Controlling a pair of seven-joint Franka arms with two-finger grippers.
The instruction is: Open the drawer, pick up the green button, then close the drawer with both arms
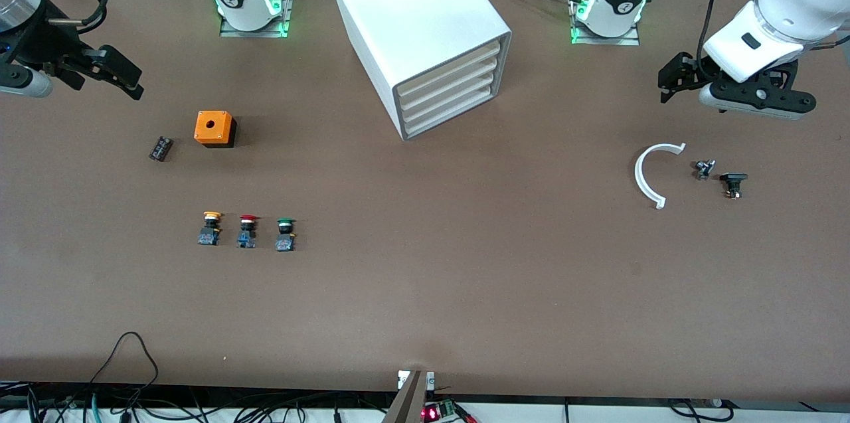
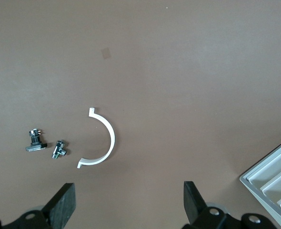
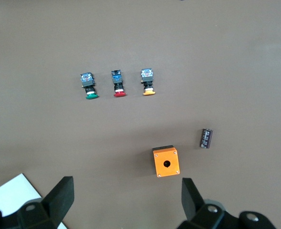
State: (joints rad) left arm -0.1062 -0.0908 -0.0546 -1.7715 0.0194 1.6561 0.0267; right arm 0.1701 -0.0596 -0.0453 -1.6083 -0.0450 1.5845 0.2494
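Nearest the front camera, the button [image 1: 285, 234] stands on the surface [image 1: 425, 303] beside a red-capped button [image 1: 247, 231] and a yellow-capped button [image 1: 210, 228]. Farther off, the drawer [image 1: 451, 112] sits shut, lowest in the cabinet [image 1: 418, 31]. The right gripper [image 1: 109, 71] and left gripper [image 1: 677, 78] hover wide open, empty, over the surface's ends. Risk: the flush drawer fronts could invite pulling an upper drawer, or seizing a wrong-coloured cap.

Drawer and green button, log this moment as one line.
drawer: shut | green button: on table, untouched | left gripper: open, over table | right gripper: open, over table
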